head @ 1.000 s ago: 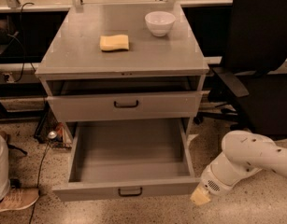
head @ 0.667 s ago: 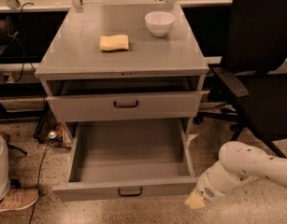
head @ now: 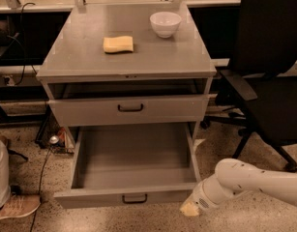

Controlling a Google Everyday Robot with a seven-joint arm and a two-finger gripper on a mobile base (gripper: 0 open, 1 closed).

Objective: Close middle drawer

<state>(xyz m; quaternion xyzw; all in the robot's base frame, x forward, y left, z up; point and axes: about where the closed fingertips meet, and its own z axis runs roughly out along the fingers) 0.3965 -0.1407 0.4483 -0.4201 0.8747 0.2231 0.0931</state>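
Observation:
The middle drawer (head: 133, 170) is a grey metal tray pulled far out of the cabinet, low in the camera view. Its low front panel carries a small dark handle (head: 134, 197). The tray looks empty inside. My gripper (head: 190, 208) is at the end of the white arm (head: 254, 182) that comes in from the lower right. It is near the floor, just in front of the right end of the drawer's front panel. I cannot tell if it touches the panel.
Above it, a taller drawer front (head: 128, 110) stands slightly out. The cabinet top (head: 90, 57) holds a yellow sponge (head: 118, 44) and a white bowl (head: 165, 23). A black office chair (head: 269, 81) stands close on the right. A person's shoe (head: 15, 206) is at lower left.
My arm and gripper have moved mostly down and a little left, closer to the open drawer's front right corner. The drawers have not moved.

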